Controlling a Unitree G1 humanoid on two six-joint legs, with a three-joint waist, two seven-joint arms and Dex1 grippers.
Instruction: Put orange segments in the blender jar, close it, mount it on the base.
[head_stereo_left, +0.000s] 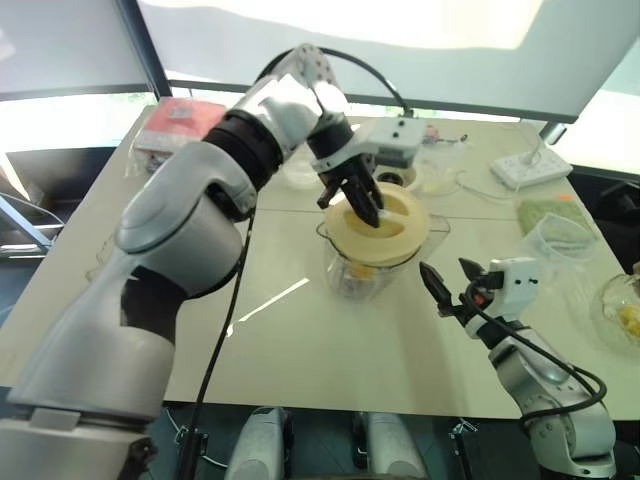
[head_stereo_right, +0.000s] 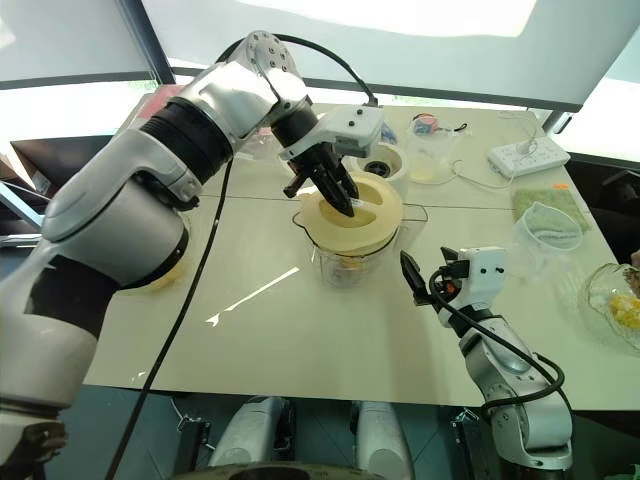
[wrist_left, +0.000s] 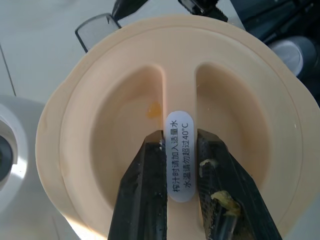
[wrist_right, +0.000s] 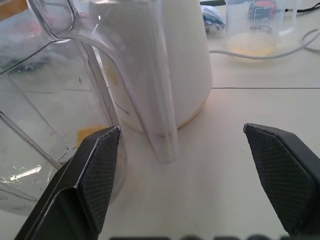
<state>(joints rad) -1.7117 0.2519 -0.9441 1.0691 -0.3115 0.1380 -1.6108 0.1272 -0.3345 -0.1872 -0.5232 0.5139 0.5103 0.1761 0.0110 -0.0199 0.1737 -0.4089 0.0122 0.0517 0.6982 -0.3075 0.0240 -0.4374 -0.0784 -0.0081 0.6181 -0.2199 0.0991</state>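
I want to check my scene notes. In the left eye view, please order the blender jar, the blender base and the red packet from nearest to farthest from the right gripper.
1. blender jar: just left of the right gripper, with the lid on it.
2. blender base: behind the jar, mid-table.
3. red packet: far left corner.

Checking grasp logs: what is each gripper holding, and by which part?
Left gripper pinches the cream lid by its centre ridge; right gripper is open, empty.
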